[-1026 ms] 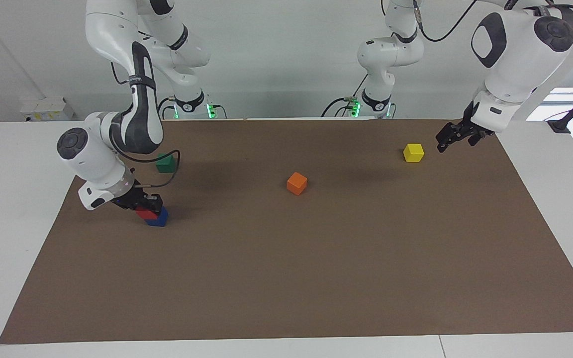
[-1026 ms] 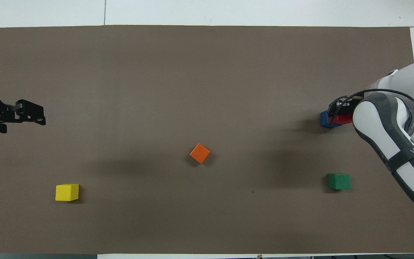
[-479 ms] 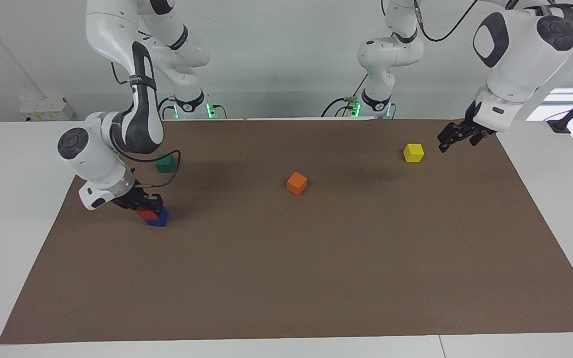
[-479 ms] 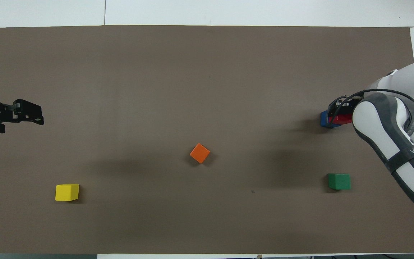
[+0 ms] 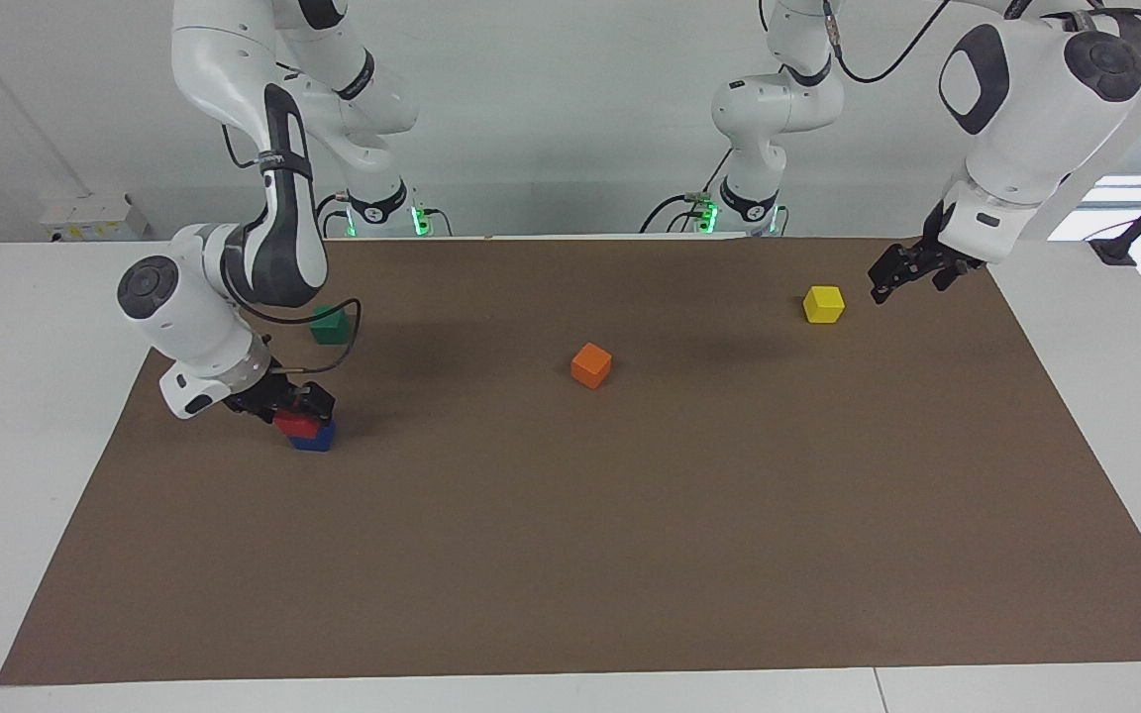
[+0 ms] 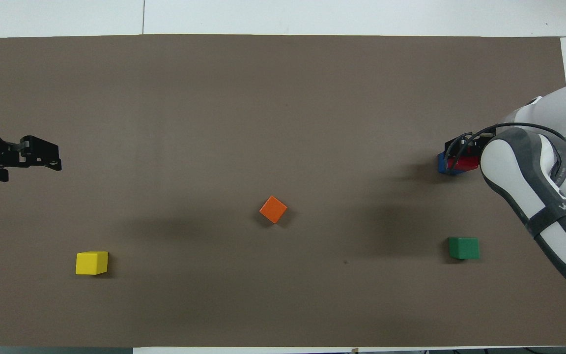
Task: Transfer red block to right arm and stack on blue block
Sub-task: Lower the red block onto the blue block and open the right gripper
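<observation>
The red block point(image 5: 295, 424) sits on the blue block point(image 5: 316, 439) near the right arm's end of the mat, farther from the robots than the green cube. My right gripper point(image 5: 305, 406) is just above the red block with its fingers spread and holds nothing. In the overhead view the red block point(image 6: 465, 163) and the blue block point(image 6: 441, 163) show partly under the right gripper point(image 6: 459, 147). My left gripper point(image 5: 889, 280) waits open and empty in the air at the left arm's end of the mat, beside the yellow cube; it also shows in the overhead view point(image 6: 47, 157).
An orange cube point(image 5: 591, 364) lies mid-mat. A yellow cube point(image 5: 823, 303) lies near the left arm's end, close to the robots. A green cube point(image 5: 330, 324) lies near the right arm's end, nearer to the robots than the stack. A brown mat point(image 5: 630, 555) covers the table.
My right gripper has let go of the red block and risen slightly; the red block stays on the blue block. My left gripper has barely moved.
</observation>
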